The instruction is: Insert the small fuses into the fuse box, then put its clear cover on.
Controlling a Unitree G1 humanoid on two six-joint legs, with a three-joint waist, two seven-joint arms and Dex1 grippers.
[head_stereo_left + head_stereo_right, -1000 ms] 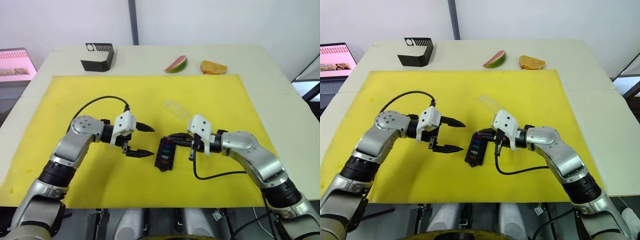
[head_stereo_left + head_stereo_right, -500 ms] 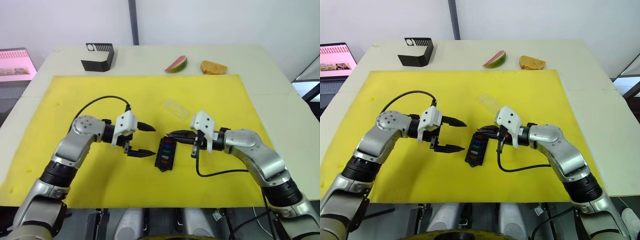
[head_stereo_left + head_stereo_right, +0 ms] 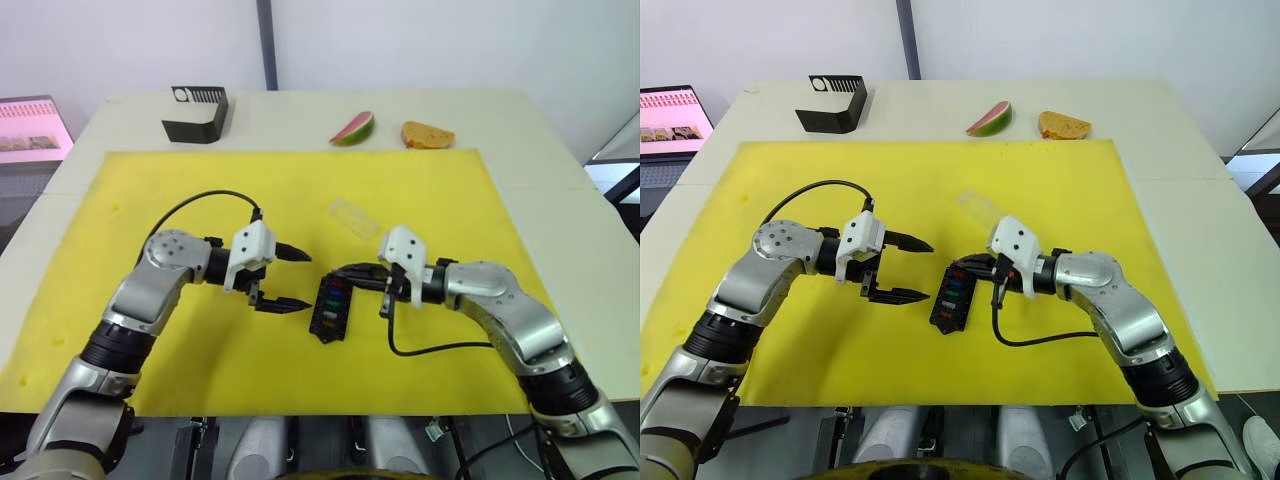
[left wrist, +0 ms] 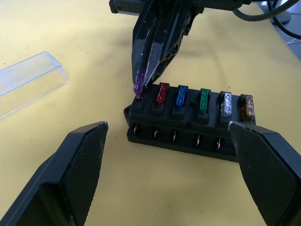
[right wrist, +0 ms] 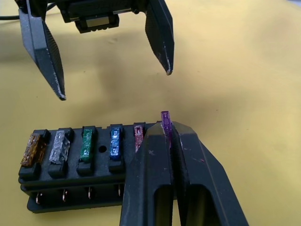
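Observation:
The black fuse box (image 3: 328, 305) lies mid-mat on the yellow mat. Red (image 4: 162, 93), blue (image 4: 181, 95), green (image 4: 203, 100), grey (image 4: 226, 103) and amber (image 4: 246, 107) small fuses stand in one row of its slots. My right gripper (image 5: 167, 129) is shut on a purple fuse (image 4: 139, 87), whose lower end sits at the end slot beside the red one. My left gripper (image 3: 298, 280) hovers open just left of the box, empty. The clear cover (image 3: 352, 217) lies flat on the mat behind the box.
A larger black angular box with a white vent (image 3: 197, 113), a watermelon slice (image 3: 354, 129) and a piece of bread (image 3: 427, 134) sit on the table beyond the yellow mat (image 3: 150, 200). A lit screen (image 3: 30, 128) stands off the table's left edge.
My right gripper shifted slightly away from the box half a second ago and has come back toward its end slot, still holding the purple fuse. The left arm has stayed put.

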